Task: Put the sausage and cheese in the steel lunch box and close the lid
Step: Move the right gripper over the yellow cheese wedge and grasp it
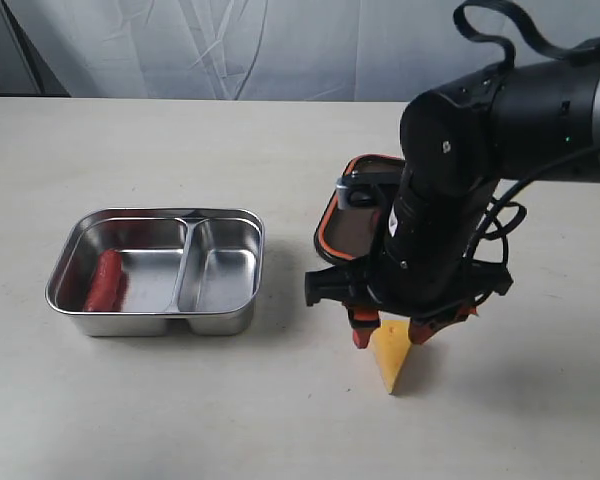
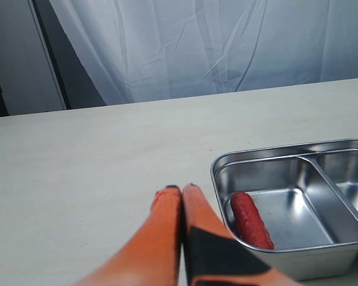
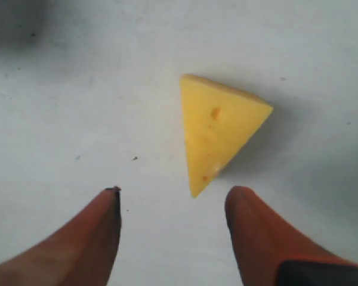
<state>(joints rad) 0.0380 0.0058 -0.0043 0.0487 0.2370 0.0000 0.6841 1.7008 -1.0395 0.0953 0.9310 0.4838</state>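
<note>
Now right pincer (image 3: 174,192) spread over cheese (image 3: 218,128); closing on slanted faces may squirt it out. Left pincer (image 2: 180,189) pressed together.

Red sausage (image 1: 104,281) lies in steel lunch box (image 1: 150,322) (larger compartment); yellow cheese wedge (image 1: 390,362) outside, near dark lid (image 1: 350,235).

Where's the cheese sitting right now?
In the exterior view the cheese lies on the table, right of the steel lunch box, just under the open right gripper.
</note>
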